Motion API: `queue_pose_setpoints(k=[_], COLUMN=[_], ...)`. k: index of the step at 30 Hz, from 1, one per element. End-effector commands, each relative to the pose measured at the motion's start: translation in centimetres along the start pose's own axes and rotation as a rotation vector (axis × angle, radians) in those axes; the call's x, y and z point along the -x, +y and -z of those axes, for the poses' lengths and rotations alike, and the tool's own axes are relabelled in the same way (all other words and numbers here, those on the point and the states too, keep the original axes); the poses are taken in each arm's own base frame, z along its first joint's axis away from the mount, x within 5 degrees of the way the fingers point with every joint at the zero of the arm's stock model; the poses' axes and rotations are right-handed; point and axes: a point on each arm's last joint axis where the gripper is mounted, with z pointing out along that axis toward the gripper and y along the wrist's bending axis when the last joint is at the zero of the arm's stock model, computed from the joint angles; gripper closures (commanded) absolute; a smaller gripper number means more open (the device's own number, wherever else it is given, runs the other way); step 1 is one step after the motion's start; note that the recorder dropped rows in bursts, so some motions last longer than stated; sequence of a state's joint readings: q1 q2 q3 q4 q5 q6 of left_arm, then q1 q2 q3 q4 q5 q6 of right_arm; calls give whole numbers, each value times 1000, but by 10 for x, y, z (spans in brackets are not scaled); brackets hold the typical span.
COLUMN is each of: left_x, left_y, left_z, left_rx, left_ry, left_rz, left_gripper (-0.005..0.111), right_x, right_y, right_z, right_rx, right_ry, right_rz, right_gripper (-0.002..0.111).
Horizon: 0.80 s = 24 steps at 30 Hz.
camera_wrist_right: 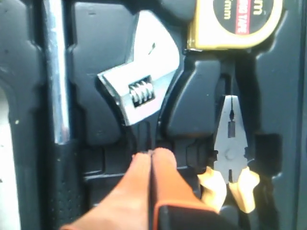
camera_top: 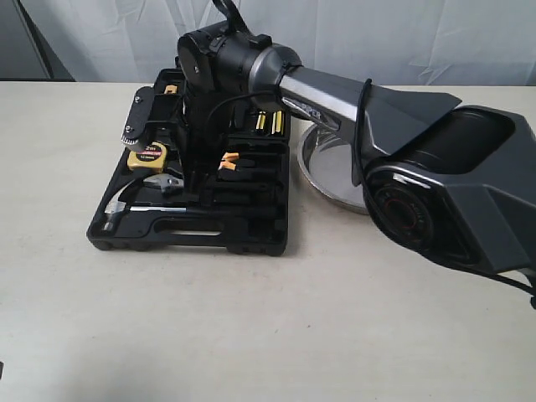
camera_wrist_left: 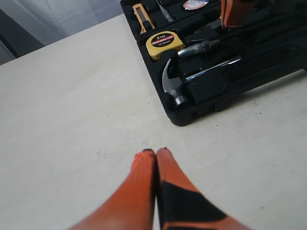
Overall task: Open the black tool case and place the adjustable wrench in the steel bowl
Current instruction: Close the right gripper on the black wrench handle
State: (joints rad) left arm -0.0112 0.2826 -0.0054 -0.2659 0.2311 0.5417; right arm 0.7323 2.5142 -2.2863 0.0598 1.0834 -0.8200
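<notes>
Right wrist view: the right gripper [camera_wrist_right: 151,153] has its orange tips pressed together at the black handle of the wrench [camera_wrist_right: 139,91]. The wrench lies in the open case [camera_top: 193,239] between the hammer [camera_wrist_right: 56,72] and the pliers [camera_wrist_right: 230,143], near the tape measure [camera_wrist_right: 235,21]. The right arm [camera_top: 335,92] hides part of the case and of the bowl [camera_top: 322,163] beside it. The left gripper [camera_wrist_left: 156,152], tips together, is over the table [camera_wrist_left: 72,120].

The exterior view overlooks the whole table [camera_top: 335,335]; my right wrist camera looks close into the black tool case [camera_top: 251,228], my left from farther off, both sharing the hammer [camera_wrist_left: 172,81].
</notes>
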Motion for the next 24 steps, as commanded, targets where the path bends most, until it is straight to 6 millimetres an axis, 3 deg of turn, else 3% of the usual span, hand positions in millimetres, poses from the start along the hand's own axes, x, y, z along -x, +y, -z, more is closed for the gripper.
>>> queue_pose_setpoints(k=[1, 14, 16, 19, 21, 24], left_x=[0, 0, 0, 0, 0, 0], left_y=[-1, -1, -1, -1, -1, -1], left_z=[0, 0, 0, 0, 0, 0], left_rx=[-7, -7, -7, -7, -7, -7], left_ry=[-13, -13, -13, -13, -13, -13], left_rz=[9, 9, 9, 9, 9, 9], left_gripper=[107, 107, 107, 107, 107, 107], right_x=[1, -3, -4, -4, -4, -4], right_y=[-3, 0, 1, 1, 1, 1], right_z=[10, 0, -2, -3, -3, -4], right_rx=[-19, 20, 23, 26, 24, 21], right_ry=[-17, 17, 22, 24, 25, 22], right_rz=[-12, -14, -14, -14, -7, 2], right_gripper=[109, 109, 102, 75, 65, 67])
